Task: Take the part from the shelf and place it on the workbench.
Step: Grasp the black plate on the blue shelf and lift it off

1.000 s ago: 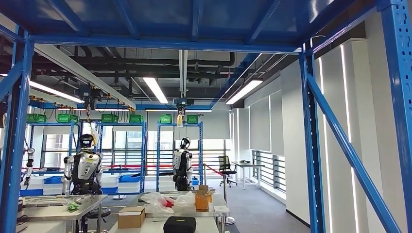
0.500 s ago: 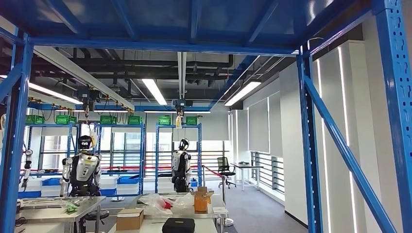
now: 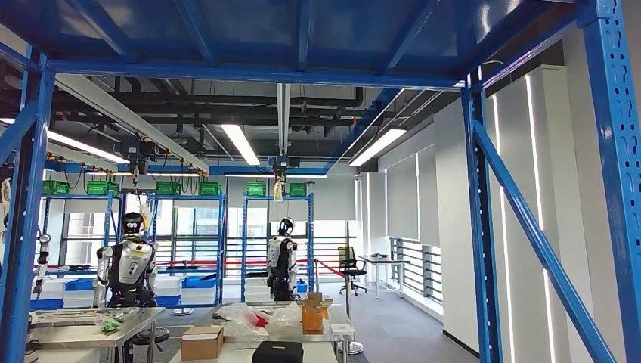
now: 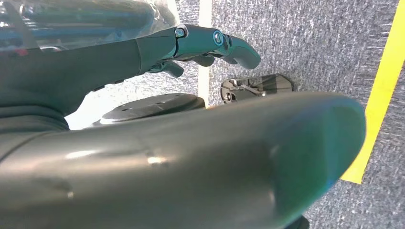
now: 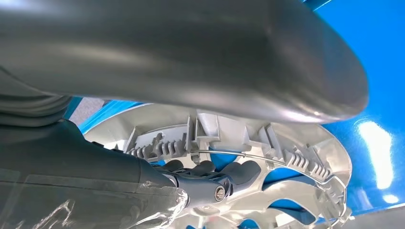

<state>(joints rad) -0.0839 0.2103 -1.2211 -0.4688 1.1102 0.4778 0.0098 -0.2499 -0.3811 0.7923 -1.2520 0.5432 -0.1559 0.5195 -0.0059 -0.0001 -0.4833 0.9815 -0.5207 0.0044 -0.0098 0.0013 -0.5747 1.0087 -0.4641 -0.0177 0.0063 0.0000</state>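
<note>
Right, your silver part (image 5: 267, 157), a ribbed round cover, sits against the blue shelf (image 5: 363, 57) with your right hand (image 5: 210, 179) open over it. Your left hand (image 4: 205, 45) hangs over grey carpet (image 4: 310, 43), fingers loose, grasping nothing.

Robotics laboratory hall: blue steel racking (image 3: 484, 227), two humanoid robots (image 3: 130, 265) standing beyond cluttered workbenches (image 3: 91, 321), overhead gantry rail (image 3: 283, 113), exposed ceiling services.
</note>
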